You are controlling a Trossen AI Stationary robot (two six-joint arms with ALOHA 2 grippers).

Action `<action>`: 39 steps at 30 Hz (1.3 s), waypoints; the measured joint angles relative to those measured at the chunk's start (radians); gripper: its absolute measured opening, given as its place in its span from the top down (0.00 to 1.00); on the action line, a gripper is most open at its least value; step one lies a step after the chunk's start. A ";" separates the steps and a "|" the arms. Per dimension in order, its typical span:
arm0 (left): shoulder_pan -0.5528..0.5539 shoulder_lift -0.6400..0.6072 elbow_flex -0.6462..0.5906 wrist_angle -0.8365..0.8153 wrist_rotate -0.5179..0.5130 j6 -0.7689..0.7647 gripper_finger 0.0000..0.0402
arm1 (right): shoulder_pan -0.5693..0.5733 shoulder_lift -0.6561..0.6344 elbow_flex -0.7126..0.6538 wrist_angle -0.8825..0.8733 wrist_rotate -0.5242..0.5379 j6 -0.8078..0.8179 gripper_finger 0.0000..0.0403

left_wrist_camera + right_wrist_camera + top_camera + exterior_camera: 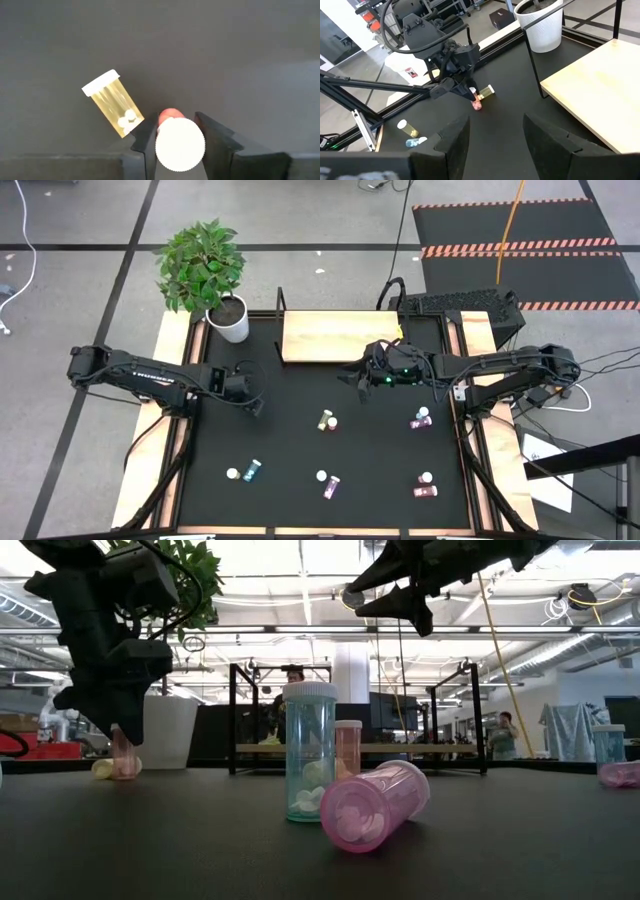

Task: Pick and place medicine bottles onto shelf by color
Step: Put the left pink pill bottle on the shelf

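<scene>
A pink medicine bottle [170, 115] with a white cap stands on the black table mat at the left. My left gripper [257, 404] is over it, pointing steeply down, its fingers shut on the cap. Beside it a yellow bottle [112, 102] lies on its side. My right gripper [492, 122] hangs open and empty above the table's middle, in front of the tan shelf [335, 335]. Several more bottles are scattered nearer: a yellow one [326, 420], purple ones [420, 419] [328, 484], a teal one [251, 470] and a pink one [425, 489]. My left gripper pinches the pink bottle's white cap [180, 145] between its two fingers [148, 142], one on each side of the cap's rim. The fingers come from above, slanting down. The bottle stands about upright below them, with its bottom [125, 773] on the table.
A white pot [231, 320] with a green plant stands at the far left corner, beside the shelf's black frame post [279, 325]. The table's wooden side rails [170, 350] run along both edges. People show in the room beyond the table in the low view.
</scene>
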 joint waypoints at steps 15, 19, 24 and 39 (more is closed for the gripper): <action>0.054 0.066 0.415 -0.205 0.025 0.111 0.69 | 0.000 -0.157 -0.001 -0.162 0.001 -0.055 0.56; 0.082 0.185 0.640 -0.247 0.012 0.225 0.69 | 0.000 -0.232 -0.001 -0.216 0.002 -0.070 0.56; 0.123 0.409 0.972 -0.371 0.007 0.402 0.69 | 0.000 -0.290 0.000 -0.269 0.002 -0.088 0.56; 0.452 0.905 1.676 -0.507 -0.097 0.729 0.69 | 0.008 -0.315 0.000 -0.422 0.006 -0.168 0.56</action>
